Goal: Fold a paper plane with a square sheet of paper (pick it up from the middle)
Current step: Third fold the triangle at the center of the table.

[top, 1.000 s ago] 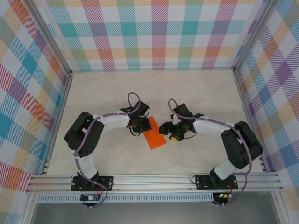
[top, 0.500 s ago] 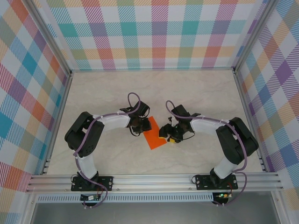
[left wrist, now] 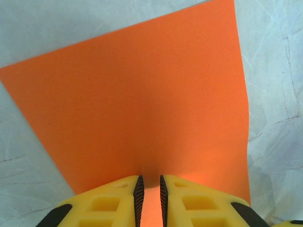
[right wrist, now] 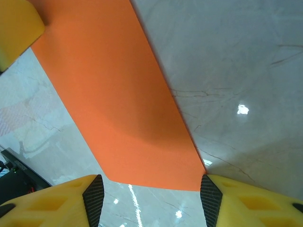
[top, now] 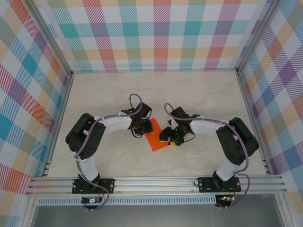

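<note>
**ITEM: ORANGE SHEET, FOLD STEP IN HAND**

Location: the orange sheet [top: 156, 140] is lying flat on the desk [top: 199, 94], mid-way btw. the two arms and tilted to the desk edges.

L tool [top: 143, 127]: in the left wrist view its pads are sitting nearly together on the sheet's near edge [left wrist: 142, 109], a thin orange strip showing btw. them. It is not pinching the paper.

R tool [right wrist: 151, 191]: its fingers are standing wide apart, straddling one corner of the sheet [right wrist: 118, 104] and gripping nothing.

Handling note (judgement): the L tool is not acting as an anchor. The R tool is best brought low over the free corner, closing only once a pad is under the edge. It should then lift slowly so the sheet isn't dragged or creased off-line.

Materials:
- Paper: thin, matte, plain bright orange, w/ straight edges and sharp corners. It's looking narrower than square from above; can't tell if already folded.
- Desk: pale marble-look top w/ fine grey veins, glossy and throwing glare spots.
- Tool fingers: yellow ribbed plastic w/ black grooved pads.
</note>
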`<state>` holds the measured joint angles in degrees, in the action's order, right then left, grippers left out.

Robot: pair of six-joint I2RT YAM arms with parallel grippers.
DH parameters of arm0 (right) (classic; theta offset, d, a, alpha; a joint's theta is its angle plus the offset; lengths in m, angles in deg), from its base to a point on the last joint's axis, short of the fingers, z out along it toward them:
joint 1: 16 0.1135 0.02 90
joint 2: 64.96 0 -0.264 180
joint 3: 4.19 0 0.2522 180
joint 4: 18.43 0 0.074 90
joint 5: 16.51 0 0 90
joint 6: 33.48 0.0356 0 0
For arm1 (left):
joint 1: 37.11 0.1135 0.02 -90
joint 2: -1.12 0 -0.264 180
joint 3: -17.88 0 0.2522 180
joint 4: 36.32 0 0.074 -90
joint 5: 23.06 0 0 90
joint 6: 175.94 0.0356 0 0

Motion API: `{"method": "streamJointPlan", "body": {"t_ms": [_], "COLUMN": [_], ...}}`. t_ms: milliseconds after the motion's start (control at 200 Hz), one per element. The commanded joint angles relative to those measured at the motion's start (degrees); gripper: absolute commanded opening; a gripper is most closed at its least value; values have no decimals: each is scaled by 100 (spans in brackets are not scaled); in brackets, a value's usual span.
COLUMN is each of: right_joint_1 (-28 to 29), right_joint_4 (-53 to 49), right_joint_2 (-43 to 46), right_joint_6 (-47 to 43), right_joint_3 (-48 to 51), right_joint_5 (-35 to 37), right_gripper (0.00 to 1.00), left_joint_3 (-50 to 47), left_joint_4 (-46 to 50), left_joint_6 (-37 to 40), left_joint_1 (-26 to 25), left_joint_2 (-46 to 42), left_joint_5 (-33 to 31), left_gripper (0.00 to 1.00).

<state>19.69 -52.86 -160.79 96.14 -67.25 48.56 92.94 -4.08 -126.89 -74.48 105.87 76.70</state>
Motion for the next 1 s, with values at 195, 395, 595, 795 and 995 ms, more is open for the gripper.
{"method": "streamJointPlan", "body": {"t_ms": [195, 395, 595, 795, 995], "right_joint_1": [62, 62, 128, 150, 156], "right_joint_4": [-531, -560, -246, 34, 313], "right_joint_2": [104, 144, -22, -60, -84], "right_joint_6": [-221, -279, -262, -207, -109], "right_joint_3": [-177, -150, -151, -107, -63], "right_joint_5": [538, 569, 148, -124, -398], "right_gripper": [58, 58, 57, 56, 56], "left_joint_3": [-163, -171, -186, -196, -194], "left_joint_4": [293, 308, 290, 309, 310], "left_joint_6": [-4, 6, -18, -21, -27], "left_joint_1": [-8, -8, -8, -5, -8], "left_joint_2": [195, 195, 183, 163, 157], "left_joint_5": [-233, -255, -247, -256, -257], "left_gripper": [20, 20, 20, 20, 20]}}
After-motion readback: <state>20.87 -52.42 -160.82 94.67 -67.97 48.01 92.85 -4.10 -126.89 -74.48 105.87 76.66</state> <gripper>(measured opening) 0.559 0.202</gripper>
